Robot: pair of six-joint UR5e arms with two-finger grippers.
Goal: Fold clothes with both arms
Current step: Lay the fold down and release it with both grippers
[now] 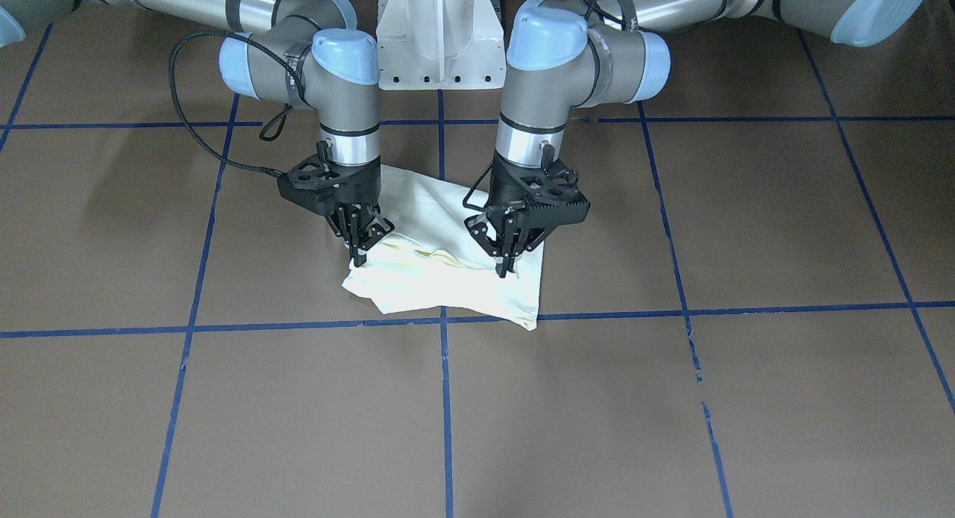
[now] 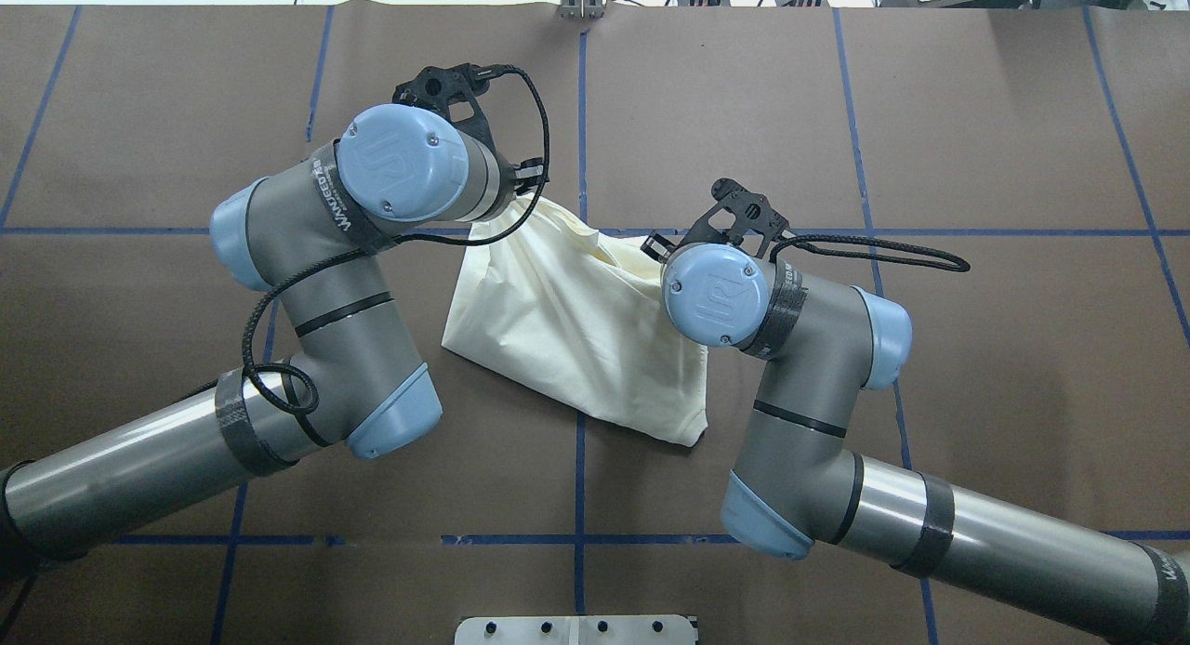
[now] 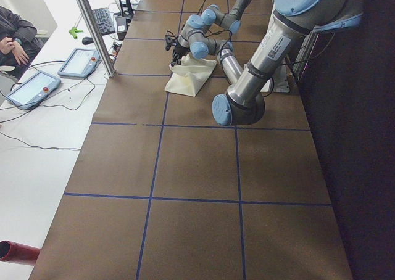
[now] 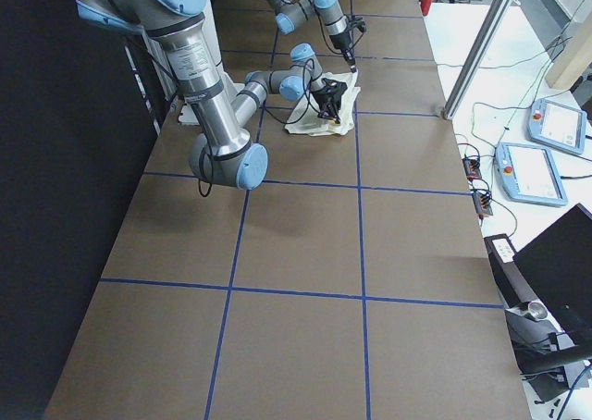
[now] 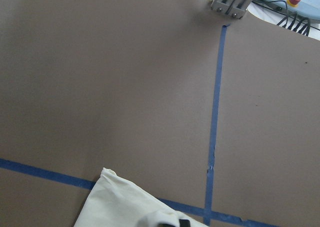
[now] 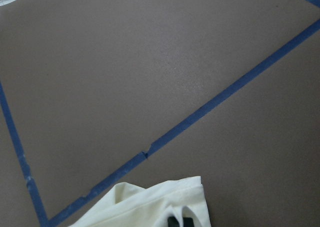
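The cream T-shirt (image 1: 448, 283) lies folded into a small bundle at the table's middle, plain side up, its print hidden. It also shows in the overhead view (image 2: 567, 329). My left gripper (image 1: 506, 270) points down at a slant and is shut on the shirt's edge at the front-facing view's right. My right gripper (image 1: 358, 258) points down and is shut on the edge at that view's left. In the overhead view both grippers are partly hidden under their wrists. The wrist views show only a shirt corner at the bottom edge (image 5: 125, 207) (image 6: 150, 207).
The white pedestal base (image 1: 439, 40) stands behind the shirt, between the arms. Blue tape lines (image 1: 445, 398) grid the brown table. A metal post (image 3: 92, 27), teach pendants (image 3: 34, 86) and a seated person (image 3: 12, 36) are beyond the table's far edge.
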